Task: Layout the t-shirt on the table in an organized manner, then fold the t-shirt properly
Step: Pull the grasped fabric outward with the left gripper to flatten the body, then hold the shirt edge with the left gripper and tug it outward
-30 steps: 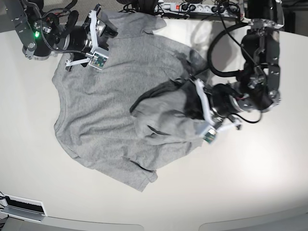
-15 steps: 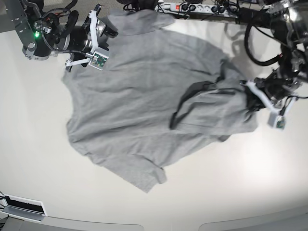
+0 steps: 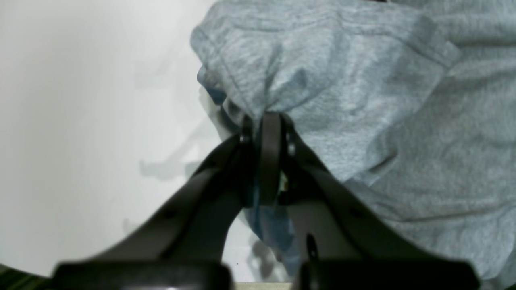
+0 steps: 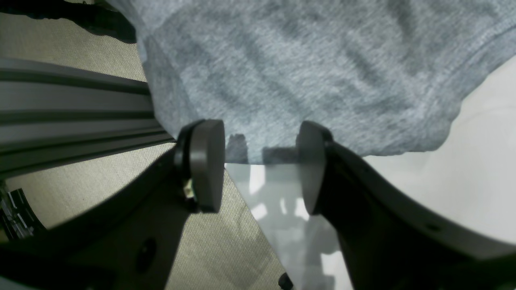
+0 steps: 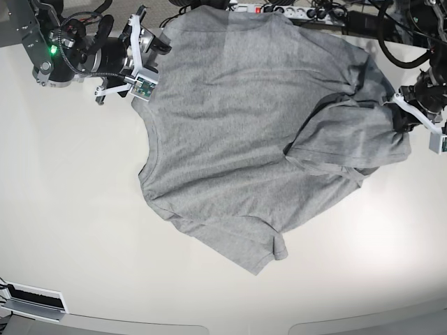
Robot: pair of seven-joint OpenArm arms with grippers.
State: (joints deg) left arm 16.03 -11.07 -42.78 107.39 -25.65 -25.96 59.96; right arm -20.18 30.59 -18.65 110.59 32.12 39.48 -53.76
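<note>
The left gripper, black and two-fingered, is pinched tight on a bunched fold of the heather-grey soft cotton t-shirt; in the base view this gripper sits at the right edge of the frame, with the held cloth doubled back over the shirt's body. The right gripper, at the upper left of the base view, stands with its pads apart and grips nothing; the shirt's edge lies just above the gap between them.

The shirt sprawls plain side up across the upper middle of the smooth glossy off-white table, its top hem reaching the far edge near a white power strip. One sleeve points toward the lower middle of the frame.

The layout step appears to be in hand, not the fold: the garment is skewed and partly doubled. The next move likely calls for carrying the pinched fold outward to open it flat.

Room is tight along the top and right edges; the lower and left table is free.
</note>
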